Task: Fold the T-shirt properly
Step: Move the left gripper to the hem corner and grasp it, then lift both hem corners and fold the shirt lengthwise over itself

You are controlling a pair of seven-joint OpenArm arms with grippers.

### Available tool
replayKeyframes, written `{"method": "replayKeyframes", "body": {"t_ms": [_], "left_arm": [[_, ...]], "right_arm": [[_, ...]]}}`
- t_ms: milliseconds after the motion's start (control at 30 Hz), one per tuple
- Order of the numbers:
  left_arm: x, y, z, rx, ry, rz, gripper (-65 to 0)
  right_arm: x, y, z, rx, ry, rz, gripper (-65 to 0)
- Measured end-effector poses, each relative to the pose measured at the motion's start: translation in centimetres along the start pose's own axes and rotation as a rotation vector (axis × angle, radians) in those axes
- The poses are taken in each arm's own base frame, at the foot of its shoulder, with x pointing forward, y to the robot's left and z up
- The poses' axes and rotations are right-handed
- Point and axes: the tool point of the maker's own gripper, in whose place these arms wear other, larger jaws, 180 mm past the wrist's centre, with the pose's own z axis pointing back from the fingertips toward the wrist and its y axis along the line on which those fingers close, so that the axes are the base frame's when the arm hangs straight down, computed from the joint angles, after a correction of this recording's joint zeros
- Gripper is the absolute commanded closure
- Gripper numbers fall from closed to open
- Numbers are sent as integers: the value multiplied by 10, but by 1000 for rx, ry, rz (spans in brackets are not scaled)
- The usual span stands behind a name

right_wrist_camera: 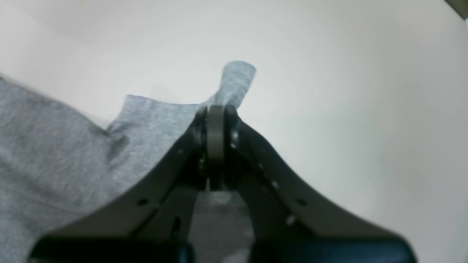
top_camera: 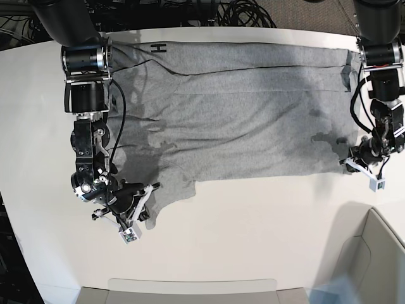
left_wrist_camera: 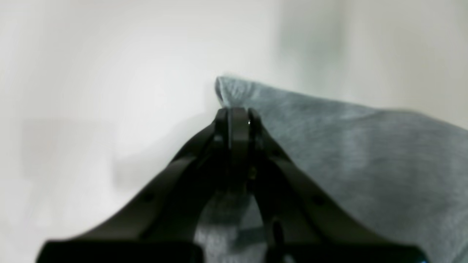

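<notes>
1. The T-shirt (top_camera: 240,114) lay spread across the white table (top_camera: 266,240), filling the upper half of the base view from about ten o'clock round to three o'clock, its far edge close along the table's back edge.
2. A single black letter H (top_camera: 158,48) showed on the cloth up at eleven o'clock, near the far edge.
3. One sleeve (top_camera: 161,196) trailed down toward seven o'clock, and there the right gripper (top_camera: 147,190) had it: jaws pressed together on the grey cloth.
4. From the right wrist camera, that grip was plain: the two dark fingers (right_wrist_camera: 215,138) met tip to tip, with a small tab of fabric (right_wrist_camera: 237,82) poking out beyond them at twelve o'clock.
5. More grey cloth lay at nine o'clock of those fingers, wrinkled, resting on the table.
6. Over at three o'clock in the base view, the left gripper (top_camera: 349,163) sat at the shirt's lower corner, right at the hem's end.
7. The left wrist camera showed its fingers (left_wrist_camera: 237,128) closed together too, pinching a corner of the shirt (left_wrist_camera: 234,91) that stuck up just past the tips.
8. From there the fabric spread away toward four o'clock, soft and blurred, with bare table at nine o'clock.
9. Both arms (top_camera: 85,95) reached in from the far side, one on each flank of the shirt.
10. Black cables (top_camera: 240,12) were bunched behind the table at twelve o'clock.
</notes>
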Motion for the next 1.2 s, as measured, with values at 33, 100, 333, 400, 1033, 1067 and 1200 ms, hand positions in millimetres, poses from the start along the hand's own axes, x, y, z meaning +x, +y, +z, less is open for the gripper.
{"method": "replayKeyframes", "body": {"t_ms": [33,100,333,400,1033,1067,1200], "left_arm": [[10,-1,6,0,-24,-21,0],[23,-5,16,-11,-54,-57,0],[-8,12,34,6,-17,12,0],[-13,20,40,27,-5,19,0],[-55,32,84,60,17,-59,0],[-57,34,87,70,33,-63,0],[-61,28,95,65,39,-104,0]], "right_arm": [[2,0,5,-6,0,12,0],[7,1,14,-18,-11,32,0],[-11,21,39,-28,8,70,0],[-17,21,47,-38,11,55,0],[-71,16,110,-143,31,-10,0],[-72,17,112,-145,29,-9,0],[-80,27,118,-134,34,-9,0]]}}
